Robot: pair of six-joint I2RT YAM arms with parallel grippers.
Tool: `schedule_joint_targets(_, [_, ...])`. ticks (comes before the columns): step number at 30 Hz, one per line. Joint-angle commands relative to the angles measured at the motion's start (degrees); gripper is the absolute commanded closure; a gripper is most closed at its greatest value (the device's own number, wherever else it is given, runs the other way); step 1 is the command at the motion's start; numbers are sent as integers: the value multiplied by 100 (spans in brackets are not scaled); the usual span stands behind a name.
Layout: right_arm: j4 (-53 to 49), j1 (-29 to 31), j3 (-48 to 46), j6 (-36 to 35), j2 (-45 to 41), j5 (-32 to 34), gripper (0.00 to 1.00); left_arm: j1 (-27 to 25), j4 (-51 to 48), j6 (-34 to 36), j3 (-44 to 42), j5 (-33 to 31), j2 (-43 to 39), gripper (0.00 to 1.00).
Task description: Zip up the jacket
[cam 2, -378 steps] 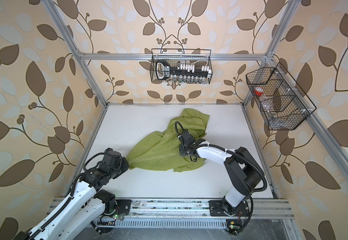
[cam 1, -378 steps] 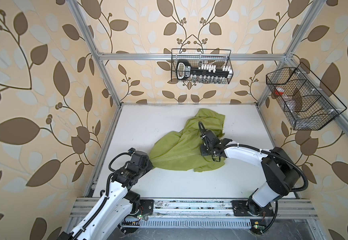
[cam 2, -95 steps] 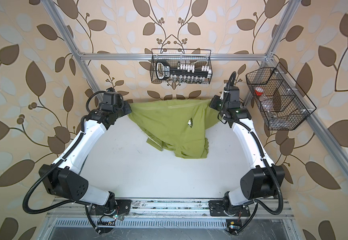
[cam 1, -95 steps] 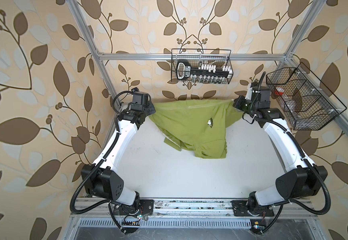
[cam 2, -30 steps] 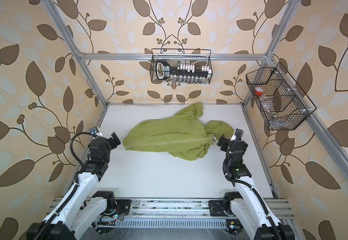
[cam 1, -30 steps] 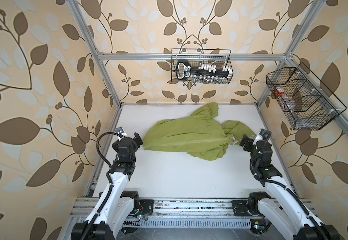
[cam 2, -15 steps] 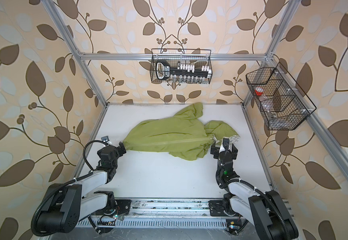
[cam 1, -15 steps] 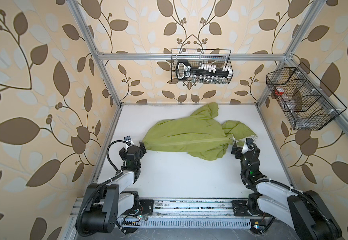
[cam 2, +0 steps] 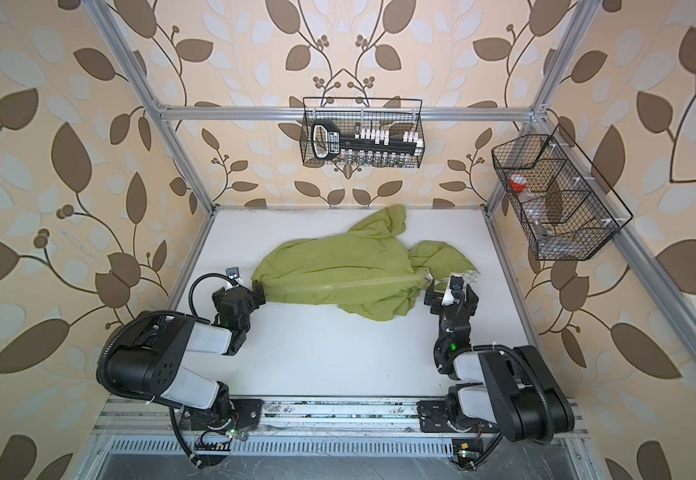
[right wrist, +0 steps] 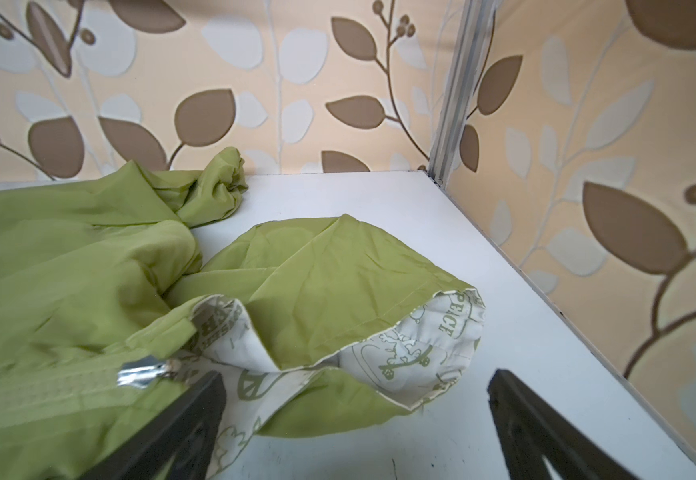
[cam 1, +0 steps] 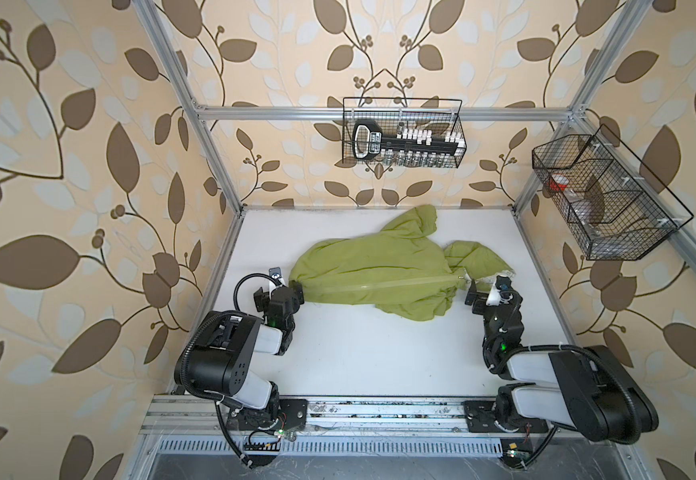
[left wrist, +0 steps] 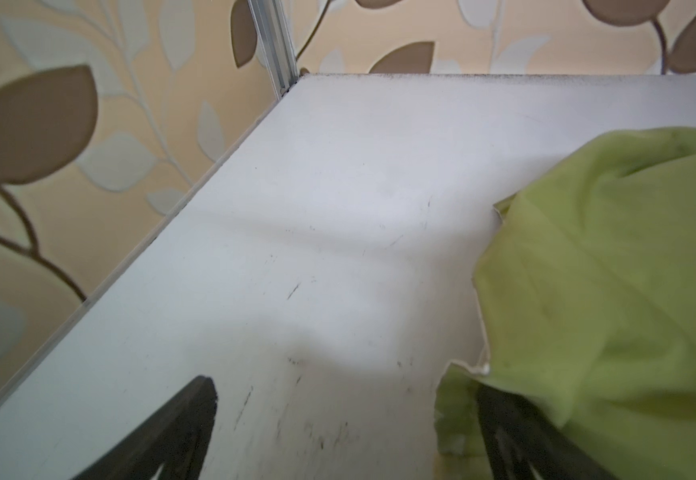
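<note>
The lime-green jacket point(cam 1: 379, 266) point(cam 2: 338, 266) lies flat across the back half of the white table point(cam 1: 379, 357), hem to the left and hood point(cam 1: 477, 259) to the right. Its pale zipper point(cam 1: 392, 282) runs along the front. In the right wrist view the metal pull point(right wrist: 142, 374) sits at the collar end, beside the doodle-printed lining point(right wrist: 421, 345). My left gripper point(cam 1: 278, 291) point(left wrist: 346, 424) is open at the hem, one finger against the fabric point(left wrist: 608, 291). My right gripper point(cam 1: 492, 291) point(right wrist: 356, 419) is open at the hood's edge, holding nothing.
A wire basket point(cam 1: 402, 139) with a tool set hangs on the back wall. Another wire basket point(cam 1: 604, 199) hangs on the right wall. Aluminium posts stand at the table's corners, and a rail point(cam 1: 338, 411) runs along the front edge, where both arms sit folded.
Both arms have folded down toward their bases, and each gripper has shifted slightly inward toward its end of the jacket. The jacket has stayed where it lay.
</note>
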Motion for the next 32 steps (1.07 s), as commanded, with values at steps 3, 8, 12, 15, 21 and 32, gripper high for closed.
schedule_joint_targets(3, [-354,-142,478,141,144,-272,0,186,-430,-127,373,-40,-64,1])
schedule_joint_targets(8, [-583,-286,471,308,18,-402,0,625,-1060,-376,697,584,5,1])
schedule_joint_targets(12, [-521,-266,441,279,1,-387,0,630,-1053,-378,694,580,5,1])
schedule_joint_targets(15, [-442,-246,439,238,40,-376,0,628,-1033,-375,674,585,-18,1])
schedule_joint_targets(21, [-514,-147,475,166,35,-301,0,629,-1030,-376,669,584,-26,1])
schedule_joint_targets(32, [-836,-431,639,-38,53,-1685,0,627,-1046,-374,688,584,-9,1])
